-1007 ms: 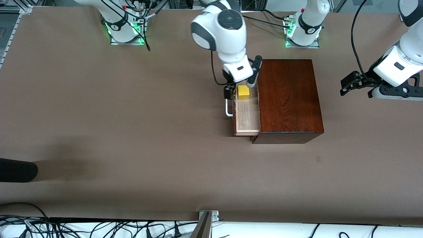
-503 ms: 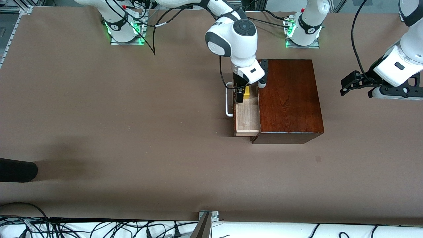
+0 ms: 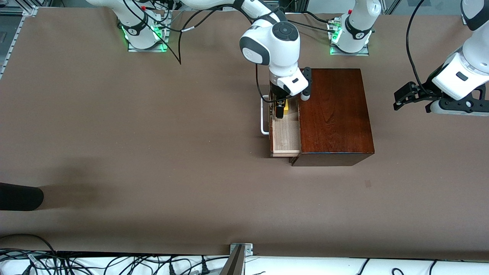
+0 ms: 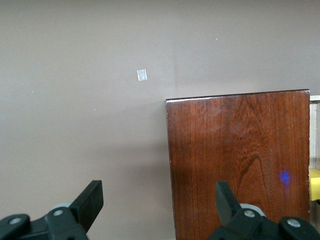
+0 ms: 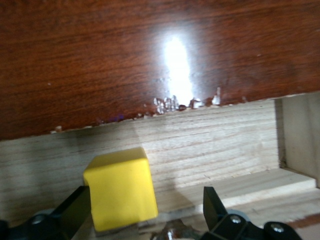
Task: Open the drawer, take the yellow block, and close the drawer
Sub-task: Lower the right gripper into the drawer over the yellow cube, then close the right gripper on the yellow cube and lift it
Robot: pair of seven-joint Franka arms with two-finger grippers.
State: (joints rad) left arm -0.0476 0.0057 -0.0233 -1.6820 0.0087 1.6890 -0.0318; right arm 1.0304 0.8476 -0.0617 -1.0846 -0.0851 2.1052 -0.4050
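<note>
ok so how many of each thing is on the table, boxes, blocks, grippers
wooden box with its open drawer: 1
yellow block, in the drawer: 1
grippers: 2, right gripper in the drawer, left gripper waiting at its table end
total: 4

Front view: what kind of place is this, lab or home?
Most likely a robotics lab bench. Arm bases are bolted along the brown table, with loose cables at its edges. The right gripper, jaws open, sits in the open drawer around the yellow block; the left gripper waits open over the table.
</note>
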